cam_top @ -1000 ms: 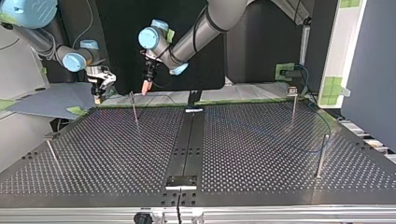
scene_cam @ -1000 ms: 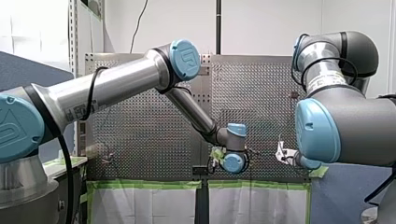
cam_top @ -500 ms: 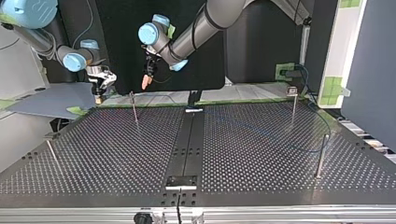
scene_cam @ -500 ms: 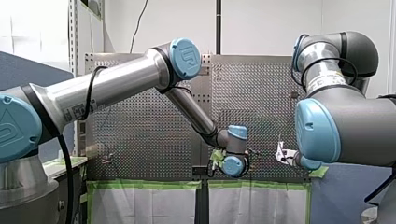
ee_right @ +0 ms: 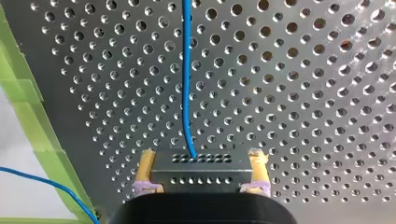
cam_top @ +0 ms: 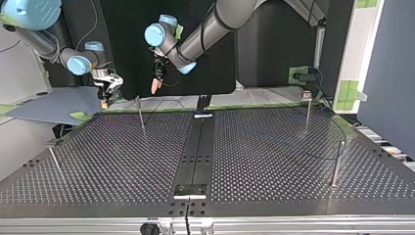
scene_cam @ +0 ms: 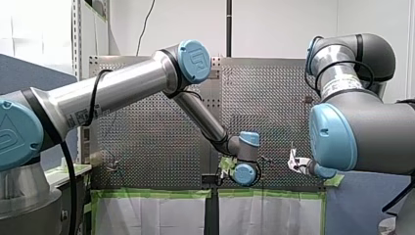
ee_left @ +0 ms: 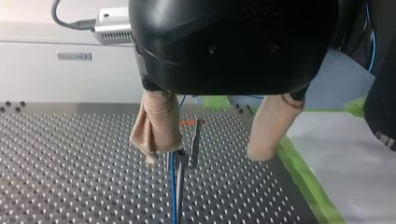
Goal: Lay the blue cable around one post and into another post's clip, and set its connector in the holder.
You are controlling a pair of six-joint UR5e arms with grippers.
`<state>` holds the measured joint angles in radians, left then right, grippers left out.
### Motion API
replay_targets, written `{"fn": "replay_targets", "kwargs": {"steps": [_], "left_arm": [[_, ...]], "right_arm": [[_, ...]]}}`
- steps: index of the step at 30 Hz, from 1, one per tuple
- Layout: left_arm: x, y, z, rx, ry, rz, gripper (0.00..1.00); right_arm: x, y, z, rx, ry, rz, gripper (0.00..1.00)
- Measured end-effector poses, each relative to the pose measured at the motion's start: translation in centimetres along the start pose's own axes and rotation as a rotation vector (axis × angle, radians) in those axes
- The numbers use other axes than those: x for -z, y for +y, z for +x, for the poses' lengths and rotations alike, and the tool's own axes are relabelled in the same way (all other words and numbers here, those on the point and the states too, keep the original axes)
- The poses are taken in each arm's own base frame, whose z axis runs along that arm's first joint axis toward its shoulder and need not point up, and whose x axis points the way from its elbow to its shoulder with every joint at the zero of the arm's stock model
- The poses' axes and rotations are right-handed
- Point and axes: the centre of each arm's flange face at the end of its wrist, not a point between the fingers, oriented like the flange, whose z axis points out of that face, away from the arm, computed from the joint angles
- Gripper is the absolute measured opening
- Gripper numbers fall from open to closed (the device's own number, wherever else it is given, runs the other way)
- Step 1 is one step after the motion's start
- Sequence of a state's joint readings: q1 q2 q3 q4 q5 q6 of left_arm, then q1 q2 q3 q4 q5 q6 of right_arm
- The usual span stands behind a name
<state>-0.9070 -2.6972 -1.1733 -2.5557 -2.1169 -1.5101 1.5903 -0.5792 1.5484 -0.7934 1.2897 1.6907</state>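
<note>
In the right wrist view my right gripper [ee_right: 201, 157] with yellow pads is shut on a dark perforated connector [ee_right: 201, 169]. The blue cable [ee_right: 186, 74] runs from the connector out over the perforated table. In the left wrist view my left gripper [ee_left: 208, 151] stands open, its beige fingers [ee_left: 156, 125] bare. Just below them, a thin post with a clip [ee_left: 181, 161] has the blue cable [ee_left: 174, 198] in it. In the top view my left gripper [cam_top: 155, 86] hangs above that post [cam_top: 141, 111] at the far edge. My right gripper [cam_top: 104, 97] is further to the view's left.
Other thin posts stand at the top view's right [cam_top: 307, 106] [cam_top: 336, 164] and at its left [cam_top: 54, 159]. A metal plate [cam_top: 191, 190] sits on the dark centre strip near the table's front edge. Green tape [ee_right: 28, 121] lines the table's edge.
In the top view my left gripper has lifted a little away from the post. My right arm has shifted slightly to the view's right with the connector.
</note>
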Motion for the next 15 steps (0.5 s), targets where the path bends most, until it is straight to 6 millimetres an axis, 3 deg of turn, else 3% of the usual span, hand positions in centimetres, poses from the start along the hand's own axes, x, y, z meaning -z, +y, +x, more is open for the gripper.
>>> {"fn": "replay_targets", "kwargs": {"steps": [15], "left_arm": [[0.12,0.38,0.05,0.006,0.006,-0.043,1.00]], "right_arm": [[0.03,-0.08,-0.20,-0.001,-0.003,0.001,0.00]]}}
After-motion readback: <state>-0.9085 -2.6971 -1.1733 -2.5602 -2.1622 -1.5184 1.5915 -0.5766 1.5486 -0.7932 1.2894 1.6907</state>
